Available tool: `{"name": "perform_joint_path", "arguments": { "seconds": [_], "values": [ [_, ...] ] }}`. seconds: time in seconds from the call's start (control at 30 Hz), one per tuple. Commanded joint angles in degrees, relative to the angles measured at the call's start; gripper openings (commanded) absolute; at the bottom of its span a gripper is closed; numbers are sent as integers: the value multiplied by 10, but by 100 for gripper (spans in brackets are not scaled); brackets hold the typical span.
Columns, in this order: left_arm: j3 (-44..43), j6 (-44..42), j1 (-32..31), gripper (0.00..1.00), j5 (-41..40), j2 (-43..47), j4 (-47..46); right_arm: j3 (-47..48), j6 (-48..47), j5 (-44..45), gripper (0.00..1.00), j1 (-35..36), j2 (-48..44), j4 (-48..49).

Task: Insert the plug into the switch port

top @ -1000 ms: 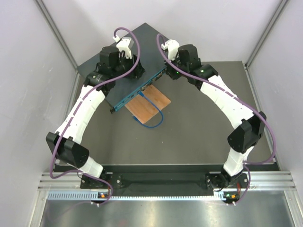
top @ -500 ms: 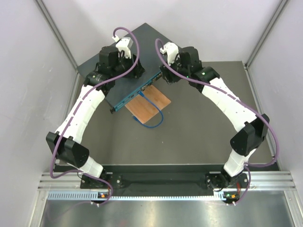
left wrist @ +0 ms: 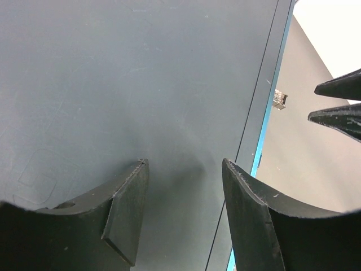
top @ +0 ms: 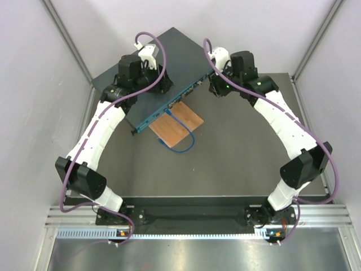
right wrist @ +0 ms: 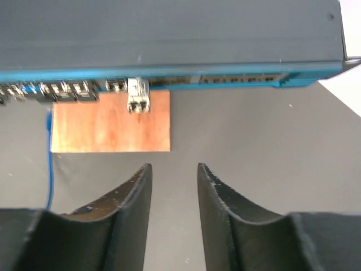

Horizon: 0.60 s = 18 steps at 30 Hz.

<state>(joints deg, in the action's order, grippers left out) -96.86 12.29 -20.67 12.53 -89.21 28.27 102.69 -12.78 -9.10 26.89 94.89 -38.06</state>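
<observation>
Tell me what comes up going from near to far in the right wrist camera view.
right gripper → plug → switch → wooden board

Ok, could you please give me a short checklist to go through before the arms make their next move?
1. Plug at a port on the front face of the switch: ok.
2. Plug fully seated: cannot tell; its body sticks out over the board.
3. Right tool open, empty and clear of the plug: ok.
4. Left tool steadying the switch: cannot tell; it is open over the top, and contact is unclear.
5. Blue cable clear of both tools: ok.
</observation>
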Motion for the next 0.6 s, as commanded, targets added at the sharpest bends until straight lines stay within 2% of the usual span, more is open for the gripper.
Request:
{"name": "perform_joint_path", "arguments": {
  "seconds": [0.0,0.27,0.57],
  "values": [
    [-18,7,2,59,8,-11,-7,58,25,-31,35,-1,15,1],
    [-15,5,2,59,4,-8,-8,95,49,-66,34,1,53,-5],
    [-11,5,3,59,2,-8,-7,95,55,-57,33,1,67,21]
  ]
}}
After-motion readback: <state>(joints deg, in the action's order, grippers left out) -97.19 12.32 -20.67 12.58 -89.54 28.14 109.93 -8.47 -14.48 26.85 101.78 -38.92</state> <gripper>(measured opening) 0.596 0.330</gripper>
